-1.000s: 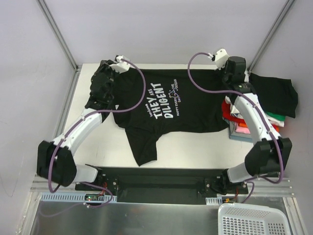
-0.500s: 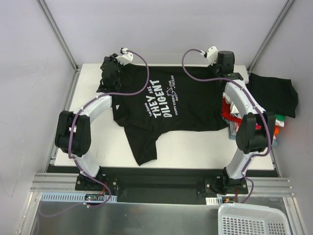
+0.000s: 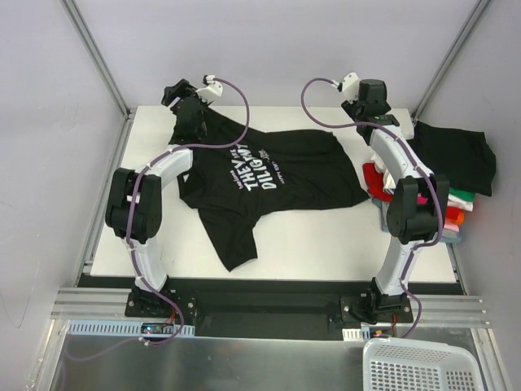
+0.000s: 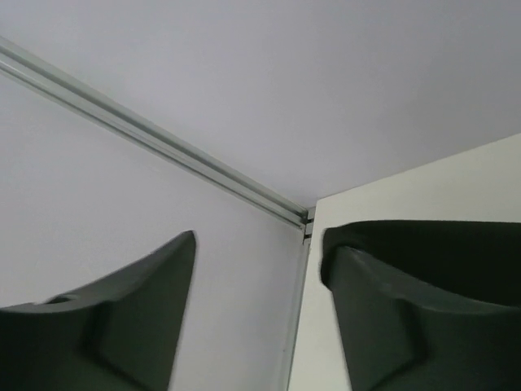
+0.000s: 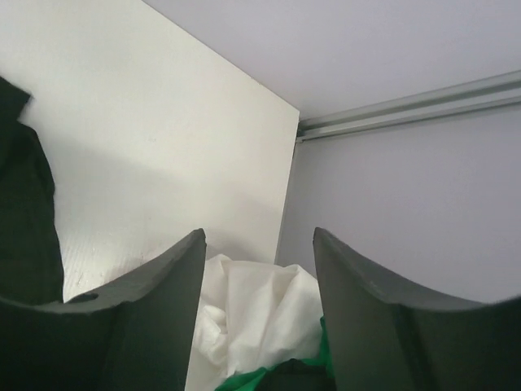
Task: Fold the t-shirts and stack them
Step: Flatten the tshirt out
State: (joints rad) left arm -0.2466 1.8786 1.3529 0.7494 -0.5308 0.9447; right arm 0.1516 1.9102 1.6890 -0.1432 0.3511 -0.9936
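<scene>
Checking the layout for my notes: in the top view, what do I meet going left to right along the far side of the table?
left hand → lettered black tee → right hand → plain black tee

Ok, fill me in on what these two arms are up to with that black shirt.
The robot is partway through folding t-shirts. The black t-shirt with white lettering lies partly on the table, its far left corner still hanging from a finger of the left gripper, print up, rumpled and not yet folded. The left gripper and the right gripper hang near the table's far edge, both open with nothing between their fingers. A pile of folded shirts sits at the table's right side.
</scene>
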